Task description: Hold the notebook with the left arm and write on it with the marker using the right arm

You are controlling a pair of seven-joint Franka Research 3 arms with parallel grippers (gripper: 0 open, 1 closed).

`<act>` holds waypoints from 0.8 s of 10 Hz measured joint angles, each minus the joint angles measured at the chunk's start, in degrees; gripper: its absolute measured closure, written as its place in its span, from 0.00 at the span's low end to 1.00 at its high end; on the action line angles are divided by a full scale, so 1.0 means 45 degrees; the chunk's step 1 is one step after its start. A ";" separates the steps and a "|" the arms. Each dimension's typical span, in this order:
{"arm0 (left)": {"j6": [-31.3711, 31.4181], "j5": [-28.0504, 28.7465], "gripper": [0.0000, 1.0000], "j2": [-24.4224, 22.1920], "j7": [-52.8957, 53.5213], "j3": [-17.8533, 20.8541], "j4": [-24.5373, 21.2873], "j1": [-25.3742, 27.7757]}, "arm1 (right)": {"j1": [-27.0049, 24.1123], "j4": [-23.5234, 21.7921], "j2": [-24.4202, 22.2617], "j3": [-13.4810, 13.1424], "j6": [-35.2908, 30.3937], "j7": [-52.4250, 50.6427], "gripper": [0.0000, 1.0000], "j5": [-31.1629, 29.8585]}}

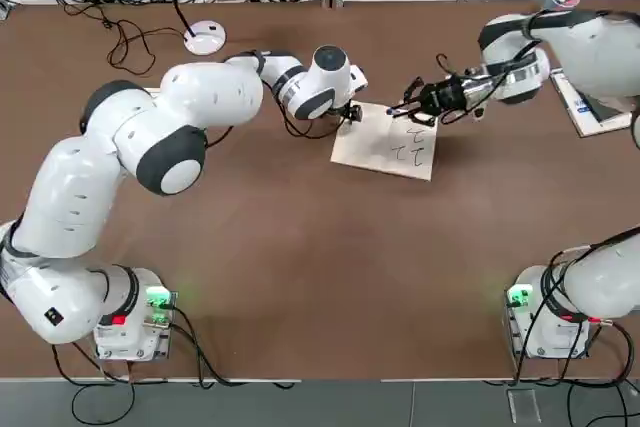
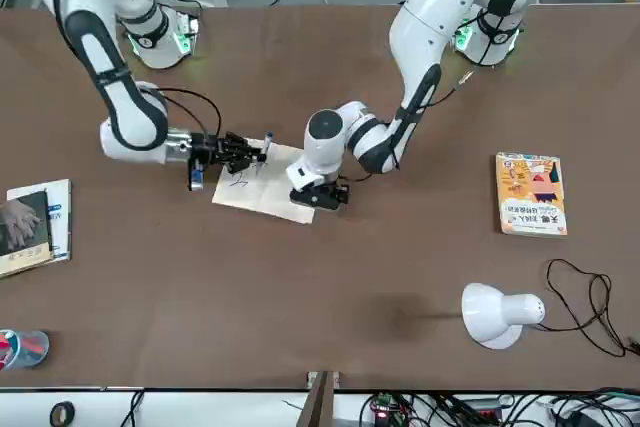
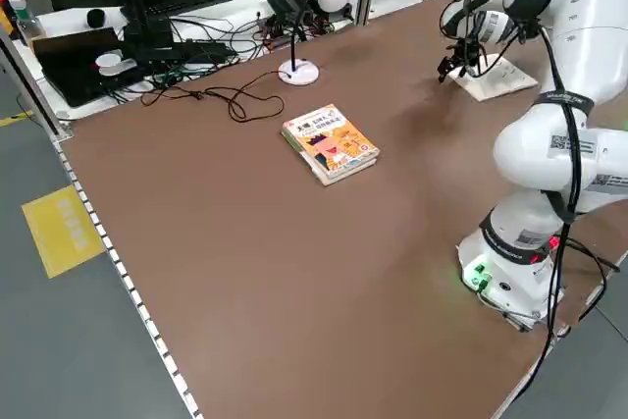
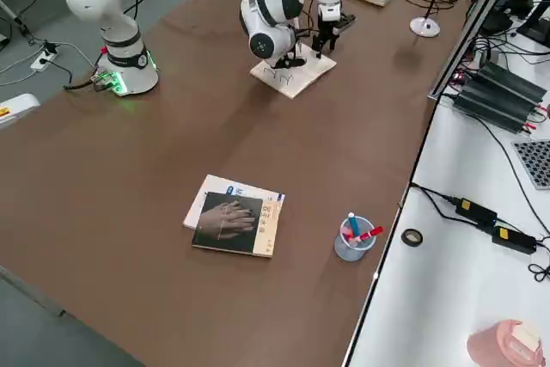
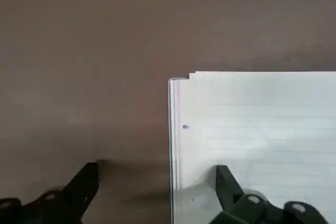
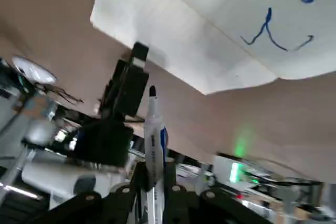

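The worktop point(image 1: 290, 277) looks matt, smooth and brown. On it, the notebook point(image 1: 400, 142) shows matt paper pages. Both arms have smooth, white, plastic-looking shells with a soft sheen. The marker point(image 6: 155, 156) looks like smooth, slightly glossy plastic. The book point(image 2: 531, 194) has a smooth printed paper cover. The lamp point(image 2: 500, 315) appears smooth white plastic, and the cup point(image 4: 354, 240) translucent, glossy plastic.
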 joint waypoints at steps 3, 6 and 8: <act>-0.0011 0.0000 0.02 0.0000 0.0000 0.0002 0.0014 0.0002 | -0.1198 -0.0023 -0.0793 -0.0047 -0.0472 -0.1865 0.83 -0.3414; -0.1003 0.0018 0.02 -0.0011 0.0001 0.0050 0.0605 0.0033 | -0.2401 0.0127 -0.0902 -0.0093 -0.0445 -0.4778 0.83 -0.6748; -0.2101 0.0052 0.01 -0.0123 0.0030 0.0093 0.1421 0.0075 | -0.3121 0.0721 -0.0915 -0.0117 -0.0345 -0.5626 0.83 -0.9358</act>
